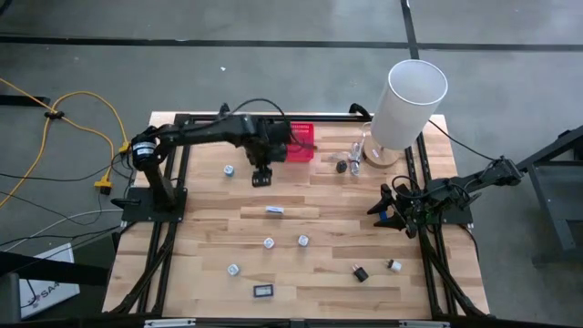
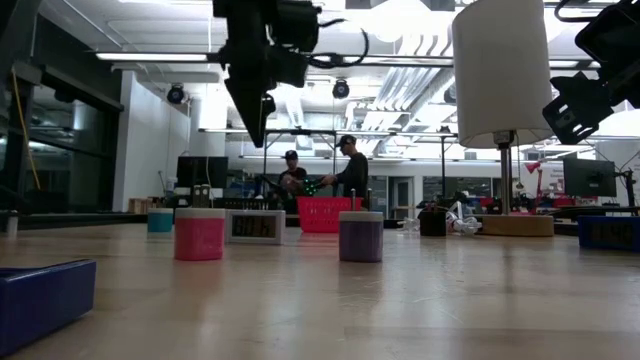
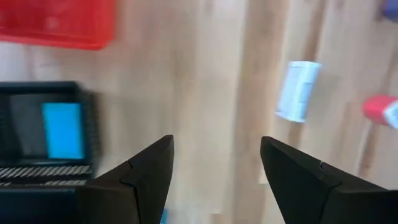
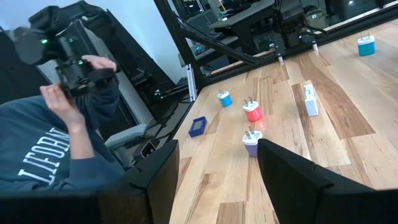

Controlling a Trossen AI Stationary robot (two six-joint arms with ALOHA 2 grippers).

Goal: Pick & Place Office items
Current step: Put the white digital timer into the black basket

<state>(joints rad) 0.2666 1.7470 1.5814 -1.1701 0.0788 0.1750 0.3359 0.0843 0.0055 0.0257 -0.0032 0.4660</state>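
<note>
High view: left gripper (image 1: 262, 177) sits in the upper middle of the frame, just below the red basket (image 1: 301, 142), jaws apart and empty. The white-blue bar (image 1: 274, 210) lies directly below it in the picture, nearest loose item on that line, long axis running left-right across the boards. A small white lump (image 1: 229, 169) sits just left of the gripper. More office items (image 1: 302, 240) scatter across the lower middle; the black-framed tag (image 1: 262, 291) is lowest. Right gripper (image 1: 390, 206) waits at the right edge of the table, open, empty, well apart from the bar. Left arm is clearly nearer.

Low view: left gripper hangs at upper left, well above the tabletop; nothing held. Pink piece (image 2: 200, 234) and purple piece (image 2: 361, 237) stand on the wood at mid-frame.

Left wrist view: fingers (image 3: 148, 175) spread wide with bare wood between. The bar (image 3: 298, 91) shows at upper right, outside the gap, long axis nearly up-down in frame. Judgement: gripper needs to shift toward it, then descend across its narrow width.

Right wrist view: fingers (image 4: 160, 174) wide, empty; bar (image 4: 310, 99) far off at upper right. A person holding a robot-arm controller fills the left.
</note>
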